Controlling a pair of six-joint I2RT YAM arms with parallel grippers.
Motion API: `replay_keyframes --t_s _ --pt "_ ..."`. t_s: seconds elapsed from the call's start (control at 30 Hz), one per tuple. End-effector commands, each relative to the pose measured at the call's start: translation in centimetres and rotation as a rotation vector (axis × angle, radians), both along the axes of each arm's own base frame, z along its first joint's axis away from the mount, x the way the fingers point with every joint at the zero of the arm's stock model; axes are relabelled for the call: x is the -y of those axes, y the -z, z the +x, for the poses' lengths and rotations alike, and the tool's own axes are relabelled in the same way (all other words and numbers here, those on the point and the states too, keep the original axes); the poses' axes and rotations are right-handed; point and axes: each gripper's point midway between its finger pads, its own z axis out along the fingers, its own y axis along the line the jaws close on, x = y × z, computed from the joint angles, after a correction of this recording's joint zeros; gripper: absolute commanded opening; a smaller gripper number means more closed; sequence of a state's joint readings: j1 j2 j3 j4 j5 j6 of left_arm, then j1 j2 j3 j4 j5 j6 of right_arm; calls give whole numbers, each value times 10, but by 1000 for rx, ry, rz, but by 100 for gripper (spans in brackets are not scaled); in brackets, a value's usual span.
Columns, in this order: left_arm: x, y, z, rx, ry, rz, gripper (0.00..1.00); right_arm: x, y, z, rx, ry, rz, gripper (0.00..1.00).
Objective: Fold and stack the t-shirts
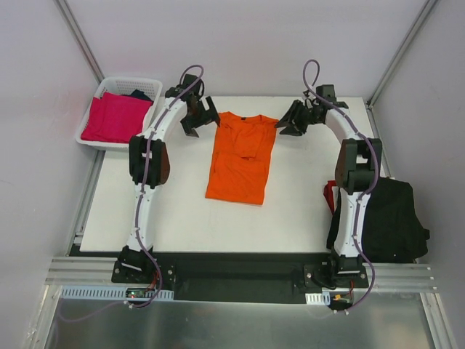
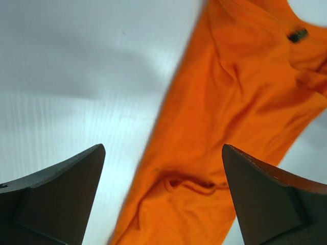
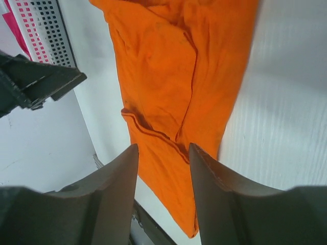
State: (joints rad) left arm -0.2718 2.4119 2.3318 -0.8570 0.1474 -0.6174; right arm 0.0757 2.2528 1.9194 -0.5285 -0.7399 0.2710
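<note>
A white table (image 1: 305, 203) fills mid-frame. At its centre we see the orange shirt (image 1: 240, 156), sleeves folded in. Black shirts (image 1: 392, 218) lie lower right; a pink shirt (image 1: 112, 116) sits in the basket (image 1: 131, 78), upper left. Left gripper (image 1: 203, 120) and right gripper (image 1: 290, 125) flank the collar, the left open, the right closing, both empty. We judge the halving fold is next: pinch both shoulders, carry them to the hem.
</note>
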Motion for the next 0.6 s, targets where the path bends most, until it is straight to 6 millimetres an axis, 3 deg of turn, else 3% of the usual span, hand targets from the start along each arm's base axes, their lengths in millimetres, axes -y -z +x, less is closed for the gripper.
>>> replay_keyframes --t_s 0.0,0.07,0.13,0.17,0.2,0.27,0.3,0.33,0.4,0.43,0.5,0.57 --pt "1 12 24 26 -14 -92 99 0 -6 26 62 12 47 45" --pt "-3 20 30 20 -26 -114 99 1 -2 25 40 19 59 43" --pt "-2 16 30 22 -22 -130 99 -2 -7 19 32 14 73 41" --pt "-1 16 25 12 -16 -134 99 -4 1 8 -9 9 73 35" --pt "2 12 23 16 -9 -142 99 -5 -5 3 -6 7 76 30" --pt "9 -10 16 46 18 -161 95 -10 -3 -13 -48 -7 86 13" --pt "19 -12 8 38 43 -162 88 -11 8 -25 -86 -9 79 6" --pt "24 -28 3 62 60 -174 68 -16 2 -31 -75 -21 73 3" --pt "39 -31 -12 52 88 -169 37 -20 10 -45 -96 -31 48 1" --pt "42 -39 -17 59 93 -172 15 -28 7 -51 -90 -49 43 1" --pt "57 -34 -35 24 116 -175 0 -36 12 -60 -99 -72 31 1" --pt "66 -27 -49 -2 138 -163 0 -53 14 -70 -104 -114 26 1"
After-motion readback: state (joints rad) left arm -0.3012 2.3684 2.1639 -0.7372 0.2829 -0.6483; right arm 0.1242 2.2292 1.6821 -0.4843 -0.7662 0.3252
